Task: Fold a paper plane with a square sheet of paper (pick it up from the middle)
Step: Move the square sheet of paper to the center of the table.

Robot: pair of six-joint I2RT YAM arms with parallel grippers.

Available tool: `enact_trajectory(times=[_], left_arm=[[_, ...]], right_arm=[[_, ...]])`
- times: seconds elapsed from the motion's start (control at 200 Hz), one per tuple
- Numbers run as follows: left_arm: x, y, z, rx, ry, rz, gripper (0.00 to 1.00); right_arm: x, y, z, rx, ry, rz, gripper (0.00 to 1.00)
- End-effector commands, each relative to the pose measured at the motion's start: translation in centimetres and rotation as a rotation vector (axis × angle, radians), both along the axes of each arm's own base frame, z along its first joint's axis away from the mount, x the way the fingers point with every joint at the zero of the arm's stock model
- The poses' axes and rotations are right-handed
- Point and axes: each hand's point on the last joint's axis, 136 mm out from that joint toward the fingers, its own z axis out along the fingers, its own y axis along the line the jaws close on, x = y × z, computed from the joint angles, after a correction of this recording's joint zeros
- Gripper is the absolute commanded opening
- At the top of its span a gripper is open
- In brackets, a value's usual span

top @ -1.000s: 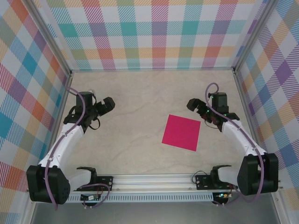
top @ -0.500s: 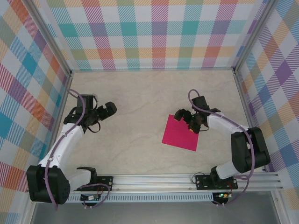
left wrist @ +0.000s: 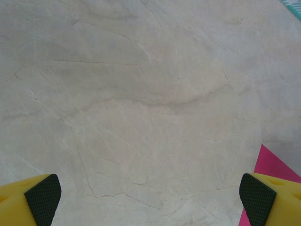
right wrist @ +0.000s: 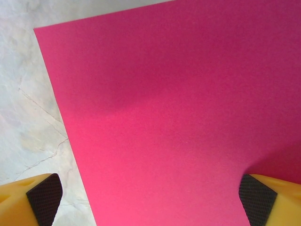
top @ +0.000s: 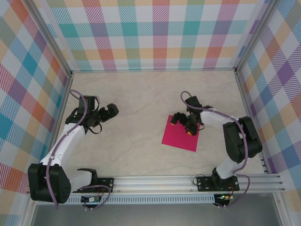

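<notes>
Fingers (right wrist: 42,197) of the right gripper (top: 182,124), yellow with black pads, stood spread wide over the far part of the thin magenta-pink square sheet of paper (top: 178,140), which lay flat on the pale marbled tabletop (top: 141,94), right of centre. The left gripper (top: 107,112), well apart at left, also had its fingers spread, pinching nothing.
</notes>
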Motion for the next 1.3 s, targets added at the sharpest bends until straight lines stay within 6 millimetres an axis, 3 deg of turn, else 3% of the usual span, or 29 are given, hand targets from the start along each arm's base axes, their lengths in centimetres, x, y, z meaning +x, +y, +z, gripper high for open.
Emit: enact_trajectory(times=[0.0, 0.19, 0.295, 0.475, 0.55, 0.68, 0.795, 1.0, 1.295], left_arm=[[-0.1, 0.0, -0.7, 0.004, 0.012, -0.005, 1.0], [-0.1, 0.1, -1.0, 0.009, 0.028, 0.0, 1.0], [-0.2, -0.2, -1.1, -0.003, 0.039, -0.009, 1.0], [-0.5, -0.3, -1.7, -0.019, 0.082, 0.006, 1.0], [-0.8, -0.2, -2.1, -0.02, 0.116, 0.026, 1.0], [-1.4, -0.2, -3.0, -0.019, 0.157, 0.03, 1.0], [-1.5, 0.0, -3.4, -0.006, 0.167, 0.03, 1.0], [-1.5, 0.2, -3.4, 0.013, 0.165, 0.031, 1.0], [-1.5, 0.3, -3.7, 0.019, 0.169, 0.03, 1.0]], right_arm=[[-0.4, 2.5, -1.1, -0.038, 0.01, 0.142, 1.0], [-2.0, 8.2, -2.2, -0.079, -0.044, 0.498, 0.98], [-3.4, 9.8, -1.4, -0.096, -0.072, 0.649, 0.95], [-1.0, 8.4, 4.2, -0.234, -0.175, 0.554, 0.98], [-0.7, 6.6, 5.0, -0.325, -0.121, 0.411, 1.0], [-1.2, 5.9, 3.7, -0.356, -0.019, 0.233, 1.0], [-0.3, 5.9, 2.9, -0.389, 0.011, 0.138, 1.0], [0.8, 7.4, 1.7, -0.381, 0.062, 0.089, 1.0], [-0.3, 7.6, -0.7, -0.381, 0.141, 0.112, 1.0]])
